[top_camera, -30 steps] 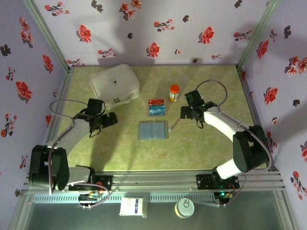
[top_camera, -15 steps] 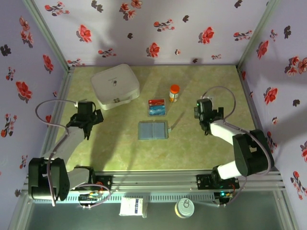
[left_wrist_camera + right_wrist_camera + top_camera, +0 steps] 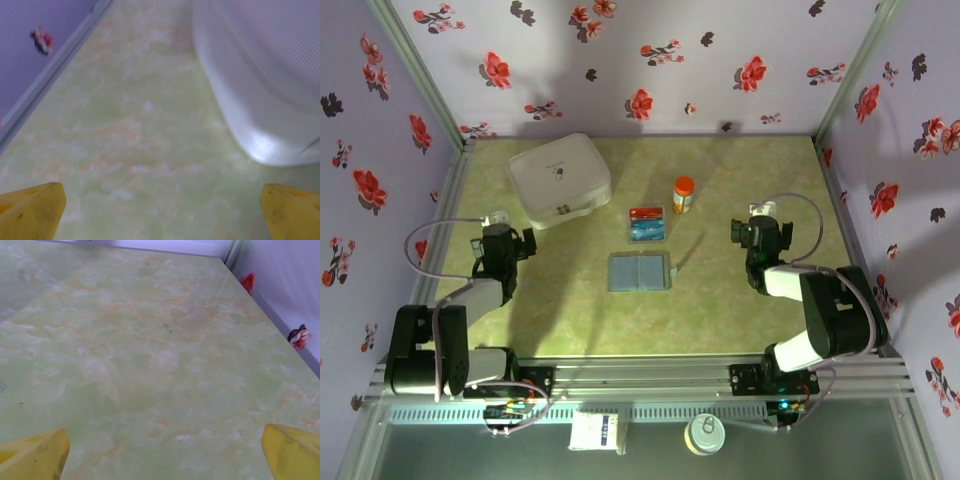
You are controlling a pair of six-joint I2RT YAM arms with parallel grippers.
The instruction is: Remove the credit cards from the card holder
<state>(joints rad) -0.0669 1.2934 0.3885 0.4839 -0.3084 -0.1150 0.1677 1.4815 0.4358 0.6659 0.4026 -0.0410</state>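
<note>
The slate grey-blue card holder lies open and flat in the middle of the table. Just beyond it, a red and a blue-teal credit card lie side by side outside the holder. My left gripper is drawn back by the left wall, well to the left of the holder; in the left wrist view its jaws stand open over bare table. My right gripper sits far to the right of the holder, and it is open too, holding nothing.
A big white lidded case stands at the back left, just ahead and right of the left gripper. An orange-capped bottle stands behind the cards. Walls with a flower print close in the green table on three sides.
Both arms have pulled back from the middle, the left toward the left wall and the right toward the right side. Both grippers stayed open. Holder and cards have not moved.
</note>
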